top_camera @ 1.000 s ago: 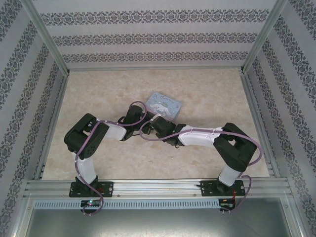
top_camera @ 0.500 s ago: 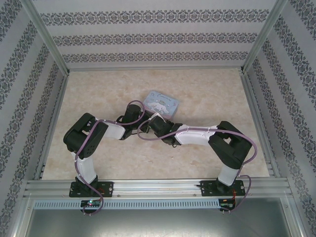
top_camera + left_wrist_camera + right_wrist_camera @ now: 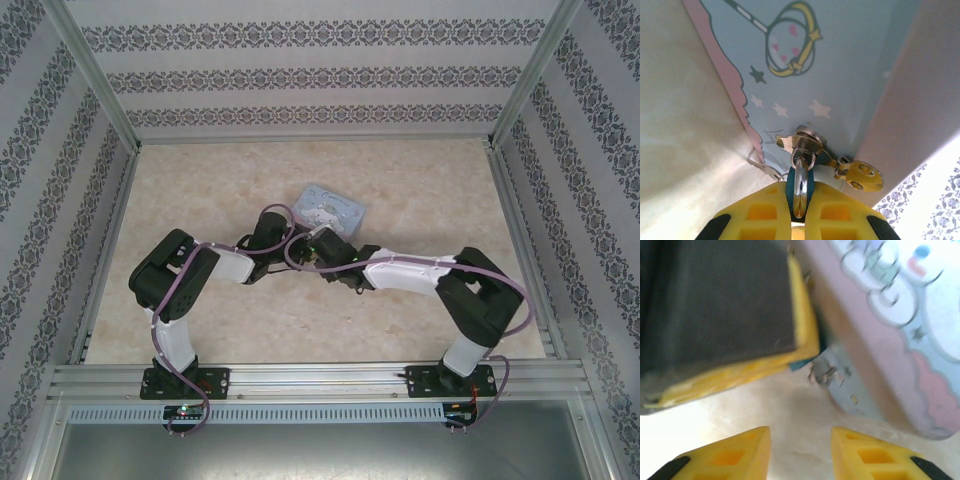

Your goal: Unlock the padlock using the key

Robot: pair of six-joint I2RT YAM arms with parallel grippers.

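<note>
In the left wrist view my left gripper is shut on the padlock. Its blue body sits between the yellow fingers, and its silvery shackle runs up through the metal hasp of the light-blue cartoon tin. The key, a thin grey sliver, lies just left of the padlock by the tin's pink edge. My right gripper is open with nothing between its fingers. It hangs a short way from the blurred key and a blue corner of the padlock. From above, both grippers meet at the tin's near-left corner.
The tin lies askew in the middle of the beige table. A gold clasp hangs beside its hasp. Patterned walls and metal frame posts close in the left, right and back. Both forearms cross the near centre.
The right gripper has opened wider and shifted slightly right, away from the padlock. The tin has not visibly turned. The left gripper keeps its hold on the padlock.
</note>
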